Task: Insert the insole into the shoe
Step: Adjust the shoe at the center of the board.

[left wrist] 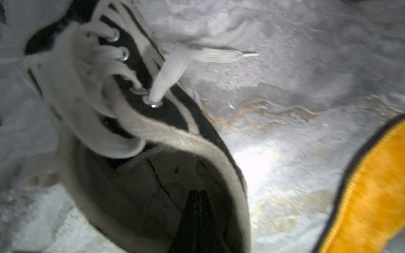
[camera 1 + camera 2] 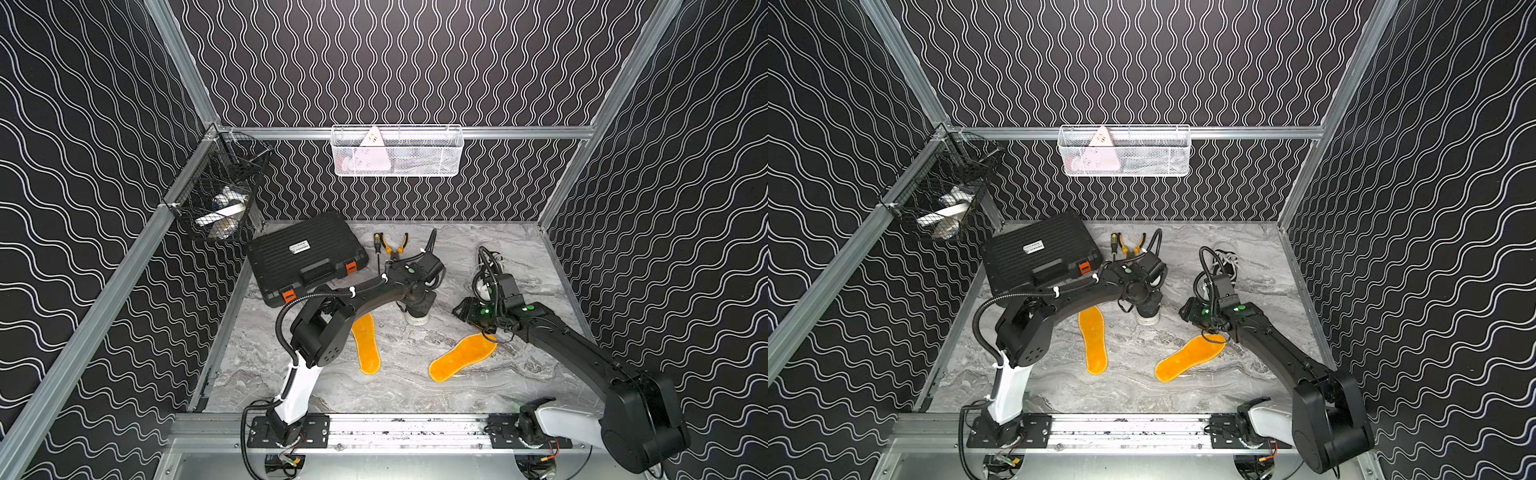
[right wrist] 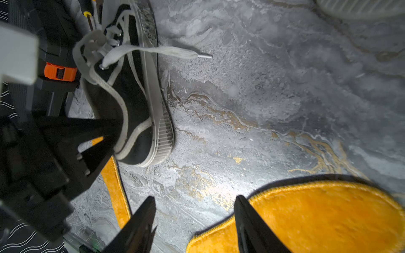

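A black shoe [image 3: 133, 98] with white laces and a white sole lies tilted, its heel tread showing in both top views [image 2: 417, 319]. My left gripper [image 1: 199, 197] is shut at the shoe's heel collar, with its tips over the heel opening. Two orange insoles lie on the marble table [image 2: 407, 395]: one [image 2: 365, 349] beside the left arm, the other [image 2: 463, 357] on the right. My right gripper [image 3: 195, 198] is open above the table by the far end of the right insole [image 3: 328, 219]; one finger overlaps its edge and nothing is held.
A black tool case [image 2: 305, 257] sits at the back left, with a screwdriver [image 2: 377, 243] and pliers [image 2: 395, 245] beside it. A second shoe [image 2: 1225, 259] lies behind the right arm. Wire baskets [image 2: 397, 151] [image 2: 220, 195] hang on the walls.
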